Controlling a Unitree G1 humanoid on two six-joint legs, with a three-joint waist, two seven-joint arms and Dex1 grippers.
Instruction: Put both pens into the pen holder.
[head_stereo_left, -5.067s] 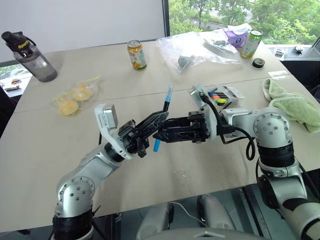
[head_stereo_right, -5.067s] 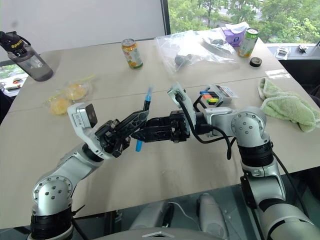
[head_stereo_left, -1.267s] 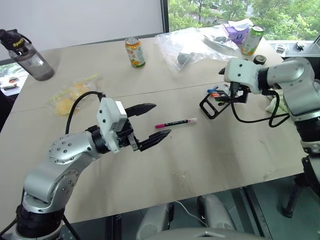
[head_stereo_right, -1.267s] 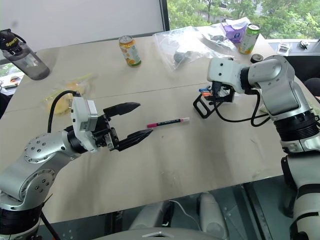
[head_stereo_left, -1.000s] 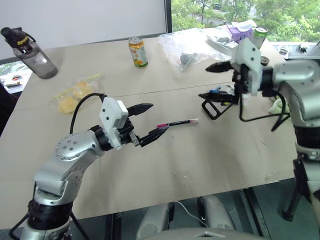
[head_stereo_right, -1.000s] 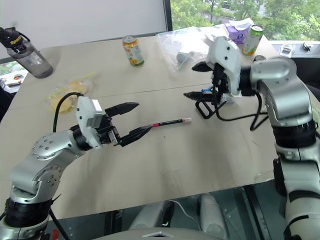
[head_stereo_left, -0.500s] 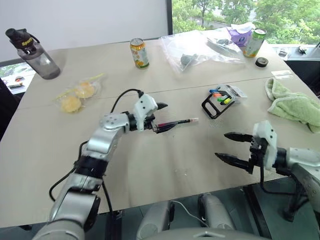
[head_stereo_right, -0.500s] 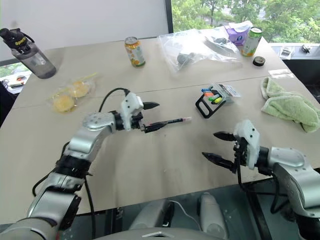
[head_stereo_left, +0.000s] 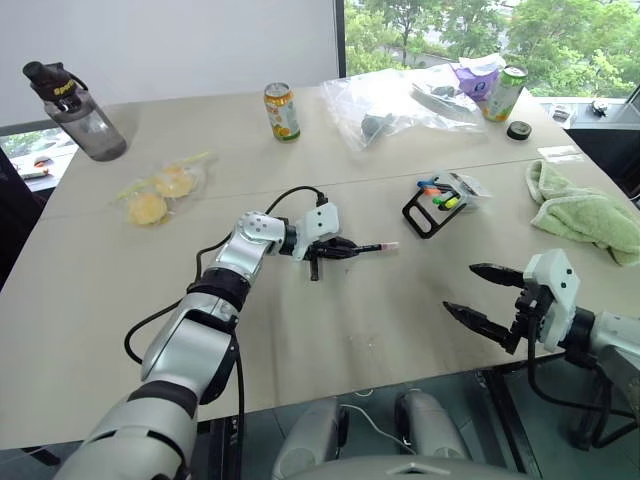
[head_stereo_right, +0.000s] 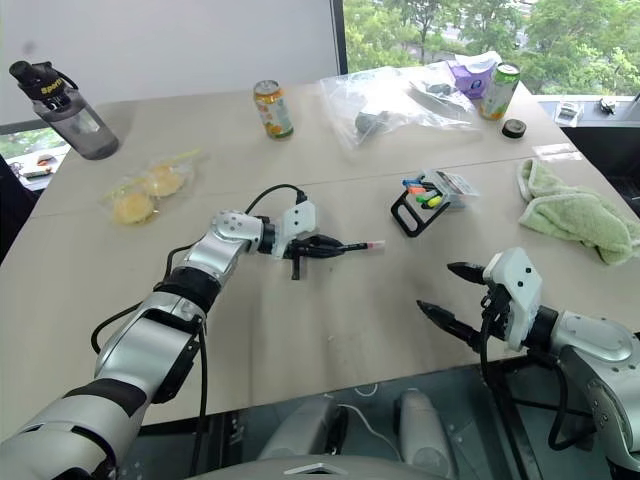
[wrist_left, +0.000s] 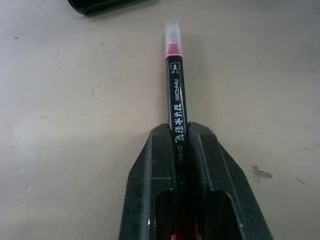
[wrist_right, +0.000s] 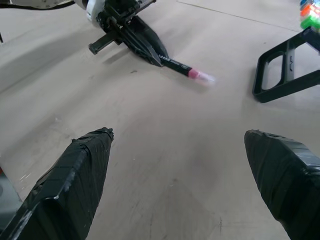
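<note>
Right hand: spread wide, empty, hovering at the near desk edge.
Left hand: closed on the slim black plastic pen with white lettering, lying on the beige matte desk. Light, rigid, smooth; probably slippery, so hold mid-barrel.
Black rectangular frame-like pen holder: beyond, well apart.

The left end effector is reaching forward with fingers pressed together, while the right end effector is hovering low, fingers spread wide.
</note>
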